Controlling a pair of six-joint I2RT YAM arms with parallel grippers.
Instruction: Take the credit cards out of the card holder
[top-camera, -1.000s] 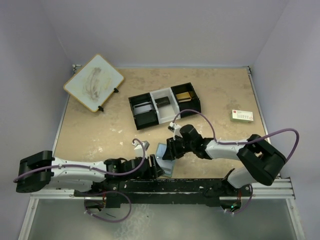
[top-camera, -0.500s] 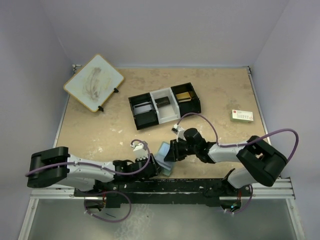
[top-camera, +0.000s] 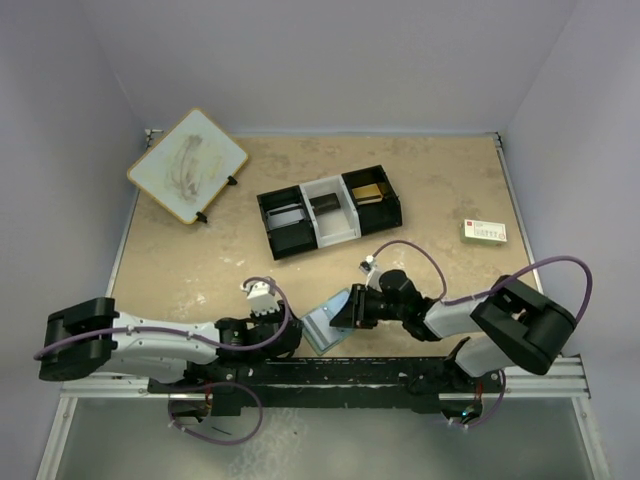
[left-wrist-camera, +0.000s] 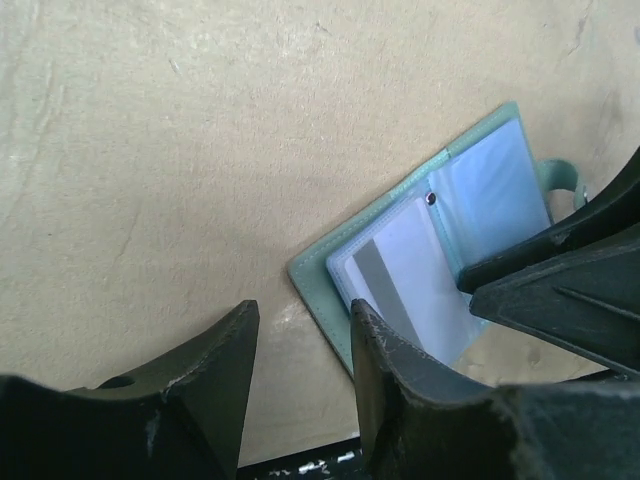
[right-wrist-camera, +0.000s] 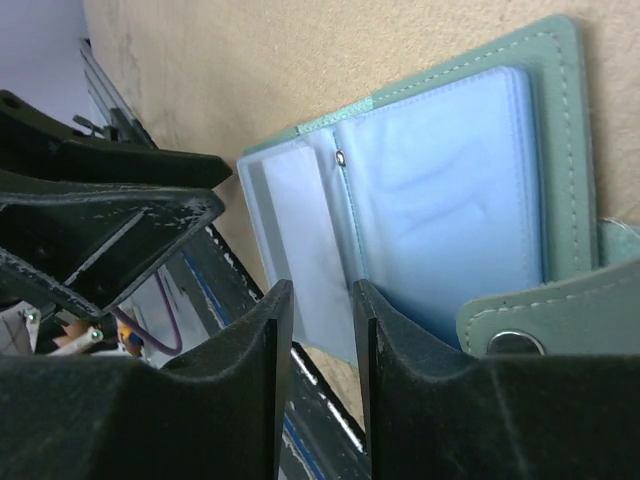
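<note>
While it lies open on the bench (top-camera: 200, 270) at the lower middle of the top view, the card holder (top-camera: 326, 324) keeps a striped credit card (left-wrist-camera: 392, 275) sleeved. The left pincer (left-wrist-camera: 302, 310), spread, has drawn back leftward since a second ago. Lilac walls (top-camera: 330, 60) surround the speckled tan surface. The right pincer (right-wrist-camera: 322, 290) hovers with its jaws narrow over a page, grip unclear. Both arms reach low.

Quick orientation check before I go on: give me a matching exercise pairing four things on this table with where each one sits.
Things:
1. card holder
2. three-compartment tray
3. small white box
4. wood-framed board

Places:
A. far left corner
B. right side, on its own
C. near edge, opened up
D. centre

Pairs: 1-C; 2-D; 3-B; 4-A
</note>
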